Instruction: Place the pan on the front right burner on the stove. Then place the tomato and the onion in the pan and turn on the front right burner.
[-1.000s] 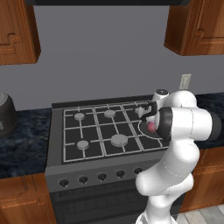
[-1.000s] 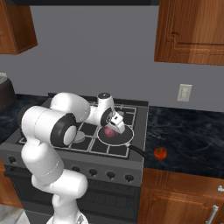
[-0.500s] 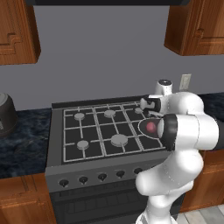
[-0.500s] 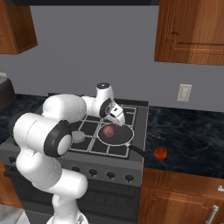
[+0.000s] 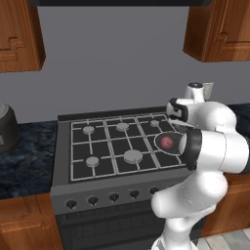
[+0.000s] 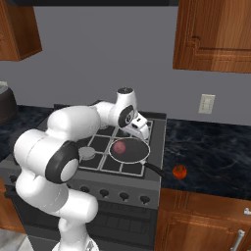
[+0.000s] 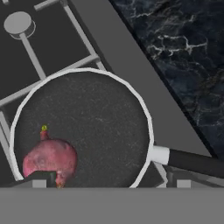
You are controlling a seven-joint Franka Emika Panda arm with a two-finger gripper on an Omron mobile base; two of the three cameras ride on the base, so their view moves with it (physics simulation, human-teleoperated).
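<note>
Since a second ago my arm has lifted off the pan (image 6: 129,150) and drawn back toward the rear of the stove (image 5: 63,161). From the right base camera I see the claw (image 6: 141,128) hanging above the pan's far edge, jaws spread wide, gripping nothing. Pan sits on the front right burner, handle (image 7: 192,161) pointing out toward the counter (image 6: 211,152). Onion (image 7: 50,158) lies inside the pan, against the rim — pinkish, stem up. Tomato (image 6: 179,171) is on the counter, just beyond the handle's end — apart from the pan.
</note>
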